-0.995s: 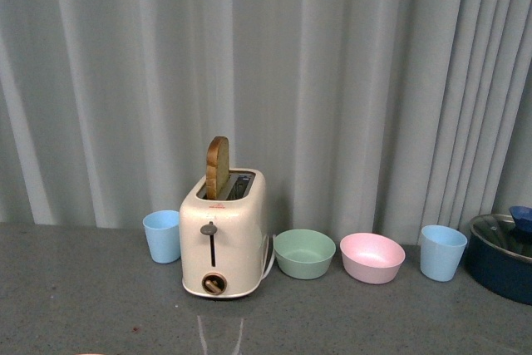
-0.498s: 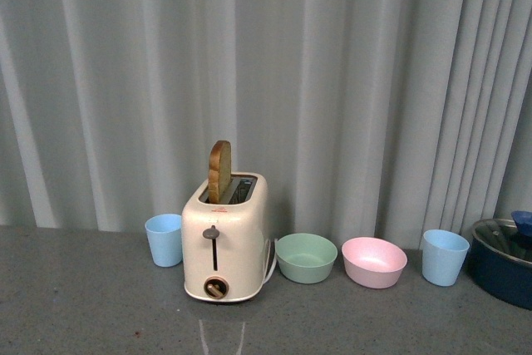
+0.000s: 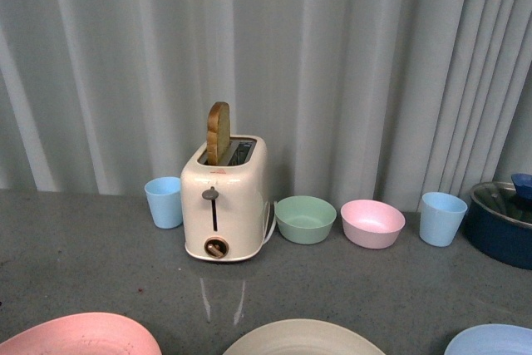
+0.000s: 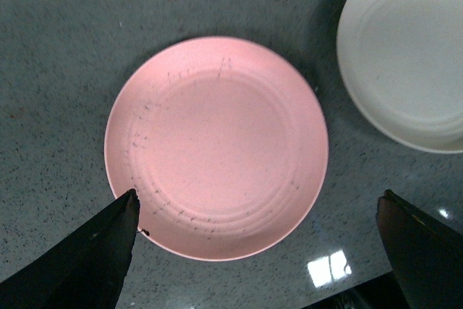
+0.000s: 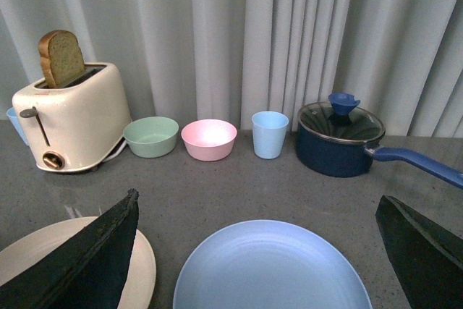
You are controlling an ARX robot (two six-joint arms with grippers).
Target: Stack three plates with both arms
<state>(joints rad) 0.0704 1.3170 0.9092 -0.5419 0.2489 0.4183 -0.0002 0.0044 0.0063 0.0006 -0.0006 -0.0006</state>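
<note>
three plates (image 4: pixel 217 150) (image 3: pixel 303 340) (image 5: pixel 268 269) on speckled grey counter (image 3: pixel 374 280), pale curtains (image 3: pixel 332 81) behind; both end effectors (image 4: pixel 258 195) (image 5: pixel 257 197) spread wide, empty.

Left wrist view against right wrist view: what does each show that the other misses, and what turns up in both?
Only the left wrist view shows the pink plate, whole and bare. Only the right wrist view shows the light blue plate, and beyond it the toaster holding a bread slice, a green bowl, a pink bowl, a blue cup and a lidded blue pot. Both show part of the cream plate and the grey counter; the left gripper and right gripper each stand open, holding nothing.
</note>
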